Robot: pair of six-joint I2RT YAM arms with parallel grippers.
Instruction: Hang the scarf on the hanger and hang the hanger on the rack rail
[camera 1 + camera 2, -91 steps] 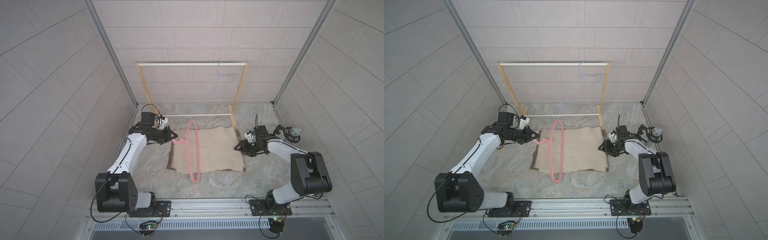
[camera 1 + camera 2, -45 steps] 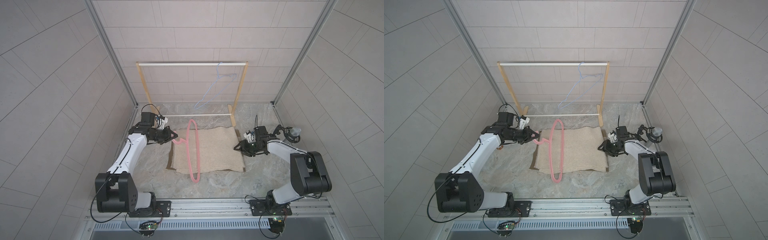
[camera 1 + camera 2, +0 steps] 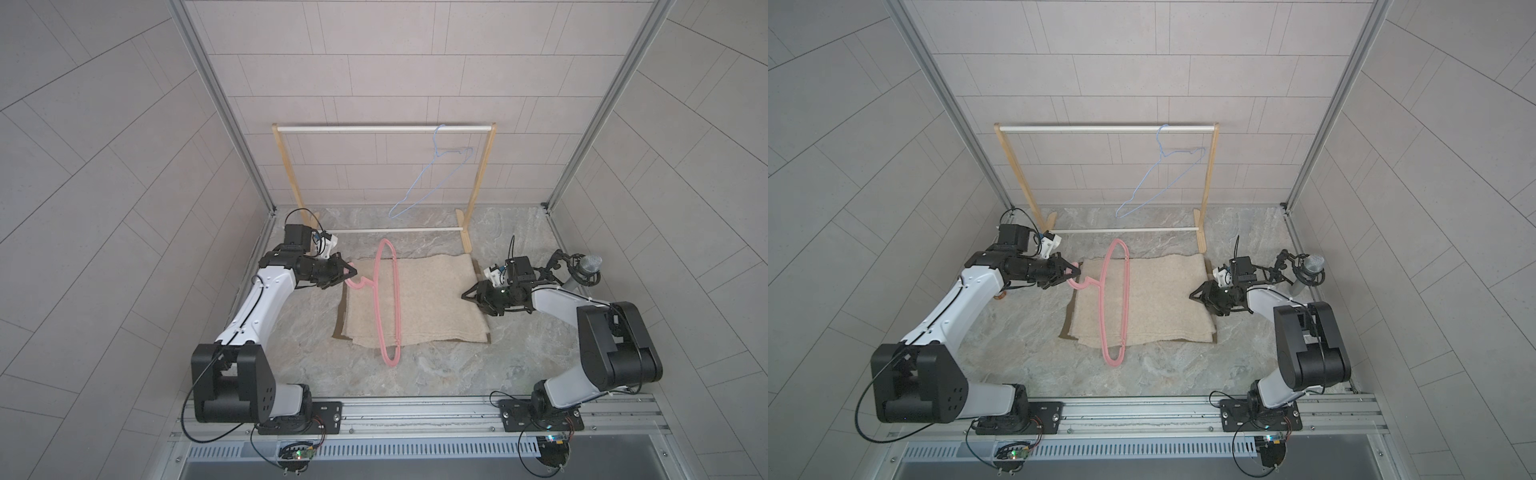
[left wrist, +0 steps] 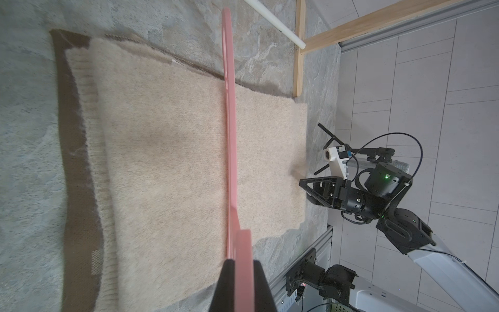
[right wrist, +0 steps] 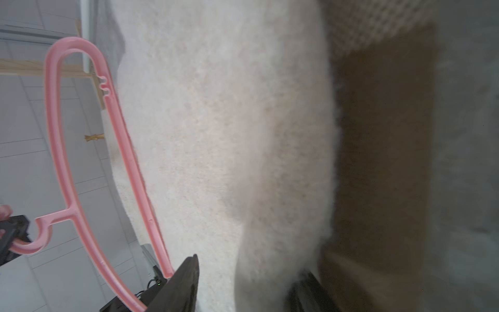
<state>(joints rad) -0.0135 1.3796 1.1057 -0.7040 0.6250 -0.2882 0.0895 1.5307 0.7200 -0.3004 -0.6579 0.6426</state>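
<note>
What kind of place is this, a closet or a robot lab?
Most likely a robot lab booth, not a closet: two robot arms are bolted to a metal rail, plain grey panels wall them in, and a little wooden clothes rack stands at the back.

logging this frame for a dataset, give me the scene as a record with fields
pink hanger: upright over the scarf, hook clamped in the left gripper
scarf: lying on the table, beige
right gripper: at the scarf's edge, fingers either side of a fold; grip unclear
rack: blue hanger hangs on it
status: scarf not yet hung
</note>
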